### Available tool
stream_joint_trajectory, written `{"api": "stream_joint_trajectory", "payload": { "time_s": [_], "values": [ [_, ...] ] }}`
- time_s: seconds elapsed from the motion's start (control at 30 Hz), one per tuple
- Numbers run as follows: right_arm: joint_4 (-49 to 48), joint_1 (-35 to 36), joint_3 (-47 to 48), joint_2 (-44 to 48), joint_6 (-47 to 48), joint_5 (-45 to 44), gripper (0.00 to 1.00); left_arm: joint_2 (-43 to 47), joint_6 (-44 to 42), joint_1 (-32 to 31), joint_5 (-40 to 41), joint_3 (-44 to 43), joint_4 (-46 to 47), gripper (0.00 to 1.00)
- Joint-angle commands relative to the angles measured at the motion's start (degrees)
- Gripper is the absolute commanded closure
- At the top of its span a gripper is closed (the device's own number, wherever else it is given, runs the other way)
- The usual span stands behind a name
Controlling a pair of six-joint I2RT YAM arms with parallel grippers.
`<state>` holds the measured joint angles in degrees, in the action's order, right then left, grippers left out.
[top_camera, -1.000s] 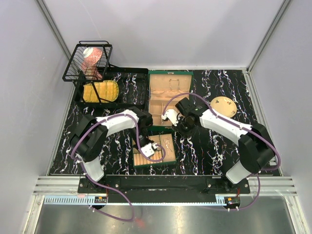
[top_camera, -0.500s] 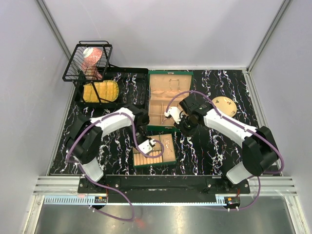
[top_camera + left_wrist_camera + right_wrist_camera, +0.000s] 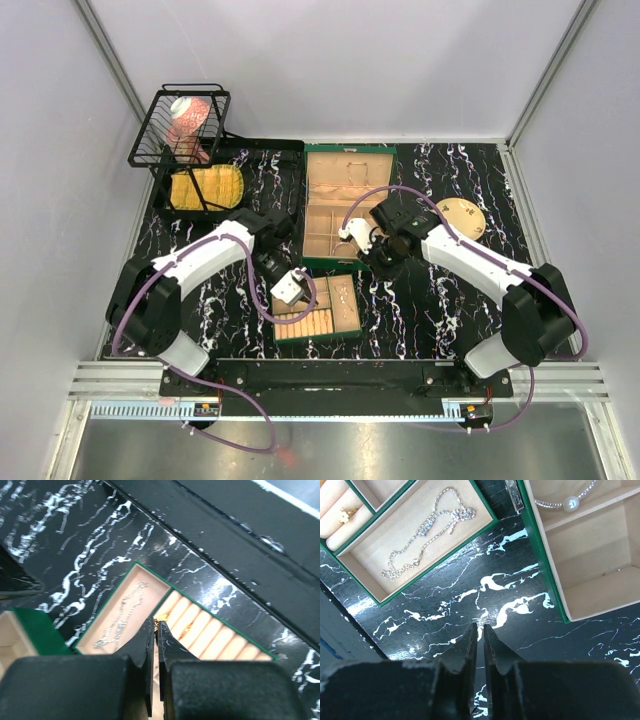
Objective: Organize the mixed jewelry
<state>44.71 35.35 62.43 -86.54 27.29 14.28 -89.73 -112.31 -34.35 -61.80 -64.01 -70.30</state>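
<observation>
A green tray (image 3: 318, 340) with beige compartments lies near the front. A silver chain (image 3: 122, 617) lies in its flat compartment and also shows in the right wrist view (image 3: 425, 527). Small gold pieces (image 3: 185, 630) sit on its ring rolls, one a flower shape (image 3: 343, 515). My left gripper (image 3: 290, 288) is shut and hangs over the tray's upper left part. A gold bit shows right at its tips (image 3: 157, 622); I cannot tell if it is held. My right gripper (image 3: 375, 255) is shut and empty above bare table (image 3: 480, 626). A pearl strand (image 3: 570, 502) lies in the open green box (image 3: 350, 149).
A round tan plate (image 3: 458, 217) sits right of the box. A black wire basket (image 3: 185, 125) and a black bin with a yellow item (image 3: 205, 188) stand at the back left. The black front rail (image 3: 225, 555) runs just past the tray.
My left gripper has moved up and slightly toward the back. The right gripper has shifted only slightly.
</observation>
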Motion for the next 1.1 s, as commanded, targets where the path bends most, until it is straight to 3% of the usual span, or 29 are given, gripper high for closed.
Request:
{"api": "stream_joint_trajectory", "payload": {
  "time_s": [0.0,0.13,0.23,0.4,0.6,0.73,0.77,0.8,0.9,1.07],
  "values": [
    [-0.41,-0.2,0.41,2.08,-0.57,1.19,0.84,3.69,-0.73,0.25,-5.09,1.17,7.54,1.0],
    [-0.67,-0.2,0.58,1.73,-0.57,1.36,0.84,4.92,19.79,0.25,-2.37,1.6,17.72,1.0],
    [-0.68,-0.29,0.58,2.17,-0.74,1.27,0.85,6.15,28.51,0.25,-0.34,2.75,24.32,1.0],
    [-0.76,-0.99,0.23,3.39,-1.1,1.8,0.85,8.17,37.06,0.16,1.06,5.12,28.64,1.0],
    [-1.2,-1.43,-0.12,4.28,-1.62,2.85,0.85,11.51,38.92,0.07,2.65,10.83,29.52,1.0],
    [-1.73,-1.69,-0.47,5.24,-1.8,2.94,0.85,14.14,45.42,0.07,4.49,15.48,32.94,1.0],
    [-2.08,-1.78,-0.65,5.33,-1.8,3.03,0.86,14.84,44.21,0.07,5.19,16.36,32.78,1.0],
    [-2.17,-1.78,-1.0,5.59,-1.8,3.12,0.85,15.46,35.41,0.24,5.02,17.24,31.29,1.0],
    [-2.35,-1.78,-1.0,5.07,-1.71,4.43,0.85,15.99,19.55,0.42,5.46,18.83,20.23,1.0],
    [-1.73,-1.78,-1.52,3.31,-1.45,6.46,0.82,15.82,5.05,0.33,9.58,18.13,13.89,1.0]
  ]
}}
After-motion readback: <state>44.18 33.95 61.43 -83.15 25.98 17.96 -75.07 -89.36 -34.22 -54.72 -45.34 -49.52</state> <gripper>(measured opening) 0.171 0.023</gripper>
